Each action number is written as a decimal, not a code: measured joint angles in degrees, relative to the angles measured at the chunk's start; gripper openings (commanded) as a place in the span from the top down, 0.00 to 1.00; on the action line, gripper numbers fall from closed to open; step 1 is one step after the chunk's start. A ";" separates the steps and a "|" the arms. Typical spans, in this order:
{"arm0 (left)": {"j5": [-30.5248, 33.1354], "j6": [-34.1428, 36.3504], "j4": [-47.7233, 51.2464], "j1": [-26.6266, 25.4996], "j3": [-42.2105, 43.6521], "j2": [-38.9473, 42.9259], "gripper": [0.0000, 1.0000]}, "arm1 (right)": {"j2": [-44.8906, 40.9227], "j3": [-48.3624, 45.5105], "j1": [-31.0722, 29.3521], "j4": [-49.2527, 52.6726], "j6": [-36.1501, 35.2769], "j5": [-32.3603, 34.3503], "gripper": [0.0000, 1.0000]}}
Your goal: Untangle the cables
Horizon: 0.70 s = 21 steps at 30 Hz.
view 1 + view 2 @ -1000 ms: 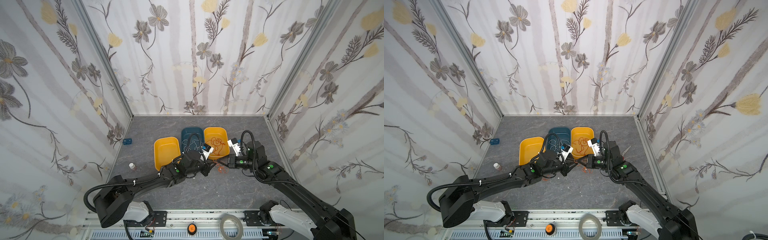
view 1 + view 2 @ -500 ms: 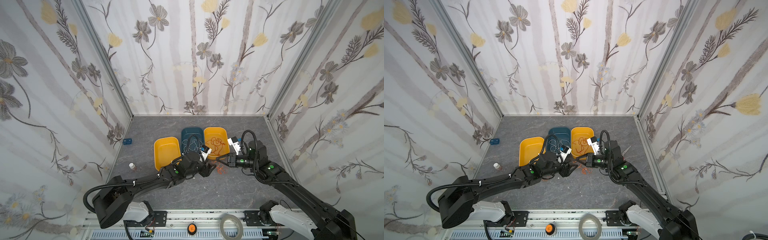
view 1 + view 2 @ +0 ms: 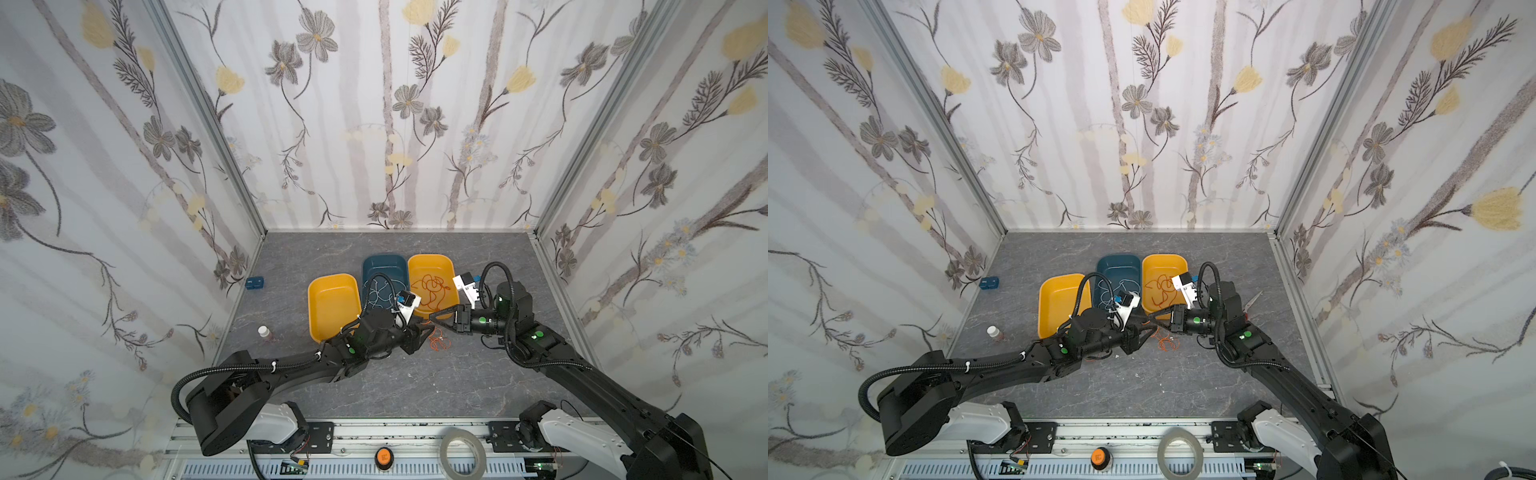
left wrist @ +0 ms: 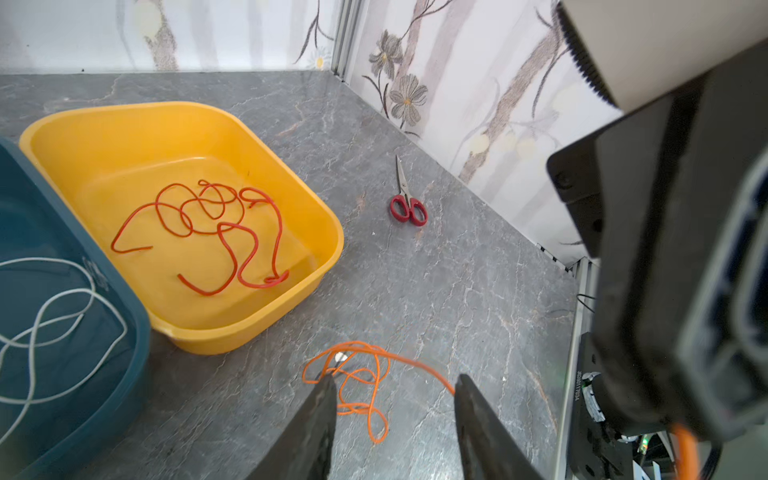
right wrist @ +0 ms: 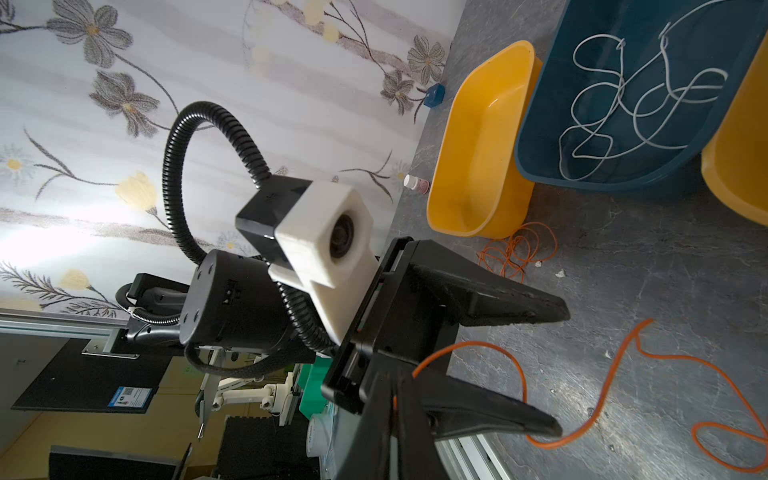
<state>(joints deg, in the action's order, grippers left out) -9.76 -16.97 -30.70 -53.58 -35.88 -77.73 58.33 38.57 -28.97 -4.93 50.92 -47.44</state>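
Observation:
A thin orange cable [image 4: 361,386] lies in loose loops on the grey floor in front of the trays, also seen in both top views [image 3: 438,338] [image 3: 1167,343]. My left gripper [image 4: 395,380] hangs open well above those loops, holding nothing. My right gripper [image 5: 392,374] is shut on one end of the orange cable, tip to tip with the left gripper [image 3: 424,328] in a top view. A red cable [image 4: 216,232] lies curled in the right yellow tray [image 4: 324,216]. A white cable [image 5: 640,99] lies in the blue tray [image 3: 384,264].
The left yellow tray [image 3: 332,303] holds nothing. Red-handled scissors [image 4: 407,203] lie on the floor near the right wall. A small white-capped bottle [image 3: 264,331] and a blue block [image 3: 254,283] sit by the left wall. A tape roll [image 3: 463,451] lies on the front rail.
My left gripper's jaws have spread apart from nearly shut. The right gripper has stayed shut on the orange cable, and both arms have shifted only slightly.

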 measured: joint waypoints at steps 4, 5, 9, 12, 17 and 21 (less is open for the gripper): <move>0.09 -0.17 -0.52 0.00 0.00 0.24 0.82 | 0.37 0.00 0.00 0.02 0.00 0.00 0.91; 0.11 -0.17 -0.52 0.00 0.00 0.44 0.86 | 0.48 0.00 0.00 0.02 -0.02 0.00 0.90; 1.20 -0.20 -0.31 0.00 0.00 1.57 0.93 | 0.76 0.24 0.00 1.40 -0.74 0.50 0.84; 2.67 -0.22 0.52 -0.02 0.04 2.62 0.95 | 0.52 1.14 0.02 4.13 -2.73 1.86 0.63; 5.66 -1.03 3.02 0.00 0.07 3.91 0.98 | -3.32 2.80 1.07 13.03 -8.09 8.13 0.58; 7.96 -1.46 5.03 0.07 0.31 4.66 0.99 | -7.06 2.67 3.15 20.22 -11.19 14.34 0.57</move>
<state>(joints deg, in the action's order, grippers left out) -1.80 -18.44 -25.67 -53.52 -35.57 -73.08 51.27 41.23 -25.82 15.29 39.72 -33.10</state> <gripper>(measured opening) 0.050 0.426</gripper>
